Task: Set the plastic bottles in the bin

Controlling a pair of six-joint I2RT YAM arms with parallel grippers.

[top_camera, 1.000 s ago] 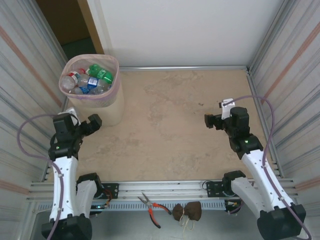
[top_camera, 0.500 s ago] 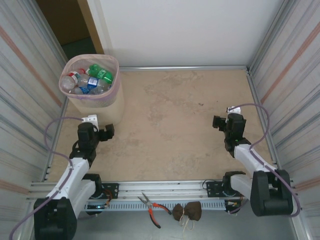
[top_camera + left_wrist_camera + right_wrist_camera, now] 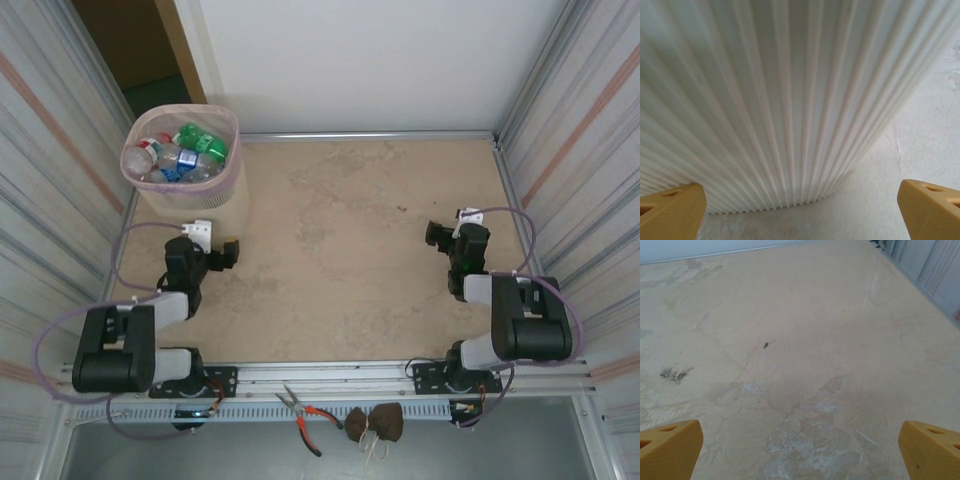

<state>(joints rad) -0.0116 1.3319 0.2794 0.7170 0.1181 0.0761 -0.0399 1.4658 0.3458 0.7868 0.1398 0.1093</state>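
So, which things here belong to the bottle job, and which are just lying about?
Part of the job:
- plastic bottles, those in view already piled inside the bin
- bin, pale pink, at the far left corner

Just lying about:
- red-handled pliers
- brown bundle beside the pliers

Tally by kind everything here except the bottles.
Bin: 1
Robot arms, left and right: 2
Pliers: 1
Brown bundle: 1
Total: 5
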